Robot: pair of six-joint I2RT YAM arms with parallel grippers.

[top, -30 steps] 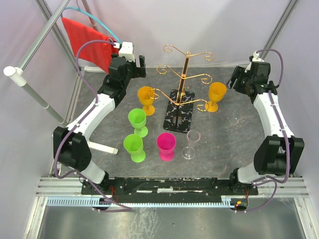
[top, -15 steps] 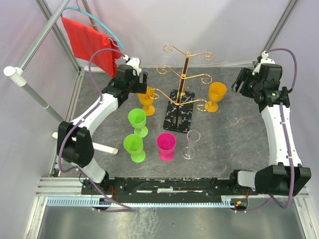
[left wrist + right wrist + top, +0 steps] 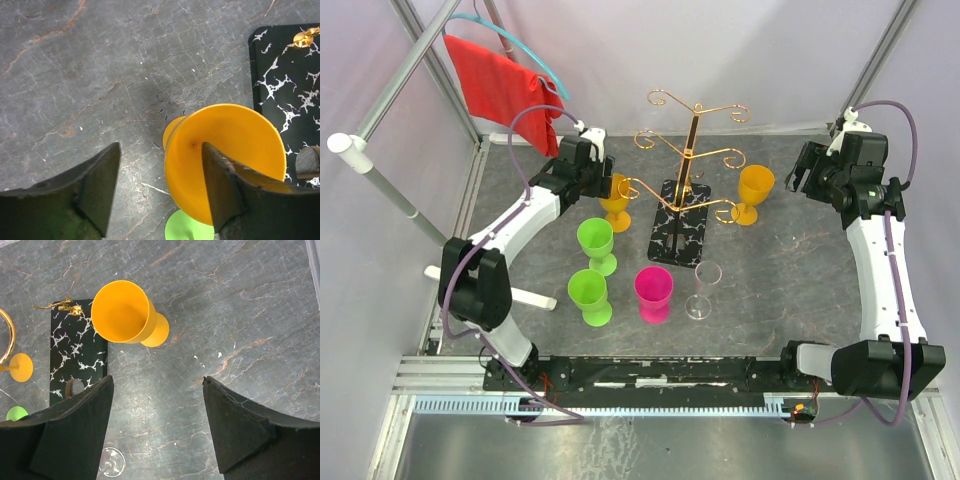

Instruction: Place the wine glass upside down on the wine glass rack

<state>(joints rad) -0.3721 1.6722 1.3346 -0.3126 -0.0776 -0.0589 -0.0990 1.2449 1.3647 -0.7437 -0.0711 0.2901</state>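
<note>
- One grey veined stone bench (image 3: 770,280) carries everything, with both arms bolted at its near edge.
- Two white and black arms reach toward the far half. The left claw (image 3: 160,150) hangs over the far-left orange plastic goblet (image 3: 225,155), its jaws wide apart and gripping nothing. In the wrist view one finger (image 3: 225,195) overlaps the goblet's rim, while the other stands well clear over bare stone.
- The right claw (image 3: 157,380) hovers at the far right, jaws spread wide and empty, just beside the right orange plastic goblet (image 3: 122,312).
- One red cloth (image 3: 505,85) drapes from the frame at the far left.
- The gold wire wine glass rack (image 3: 692,150) stands mid-bench, its thin pole upright on a black white-veined marble base (image 3: 678,225), between the two orange goblets.
- Two lime green plastic goblets (image 3: 595,240) stand left of the base, one nearer the arms than the other.
- One pink plastic goblet (image 3: 653,290) stands just near of the base.
- One clear stemmed wine glass (image 3: 703,290) stands rim up on the bench beside the pink goblet, near the base's near right corner and apart from both claws.
</note>
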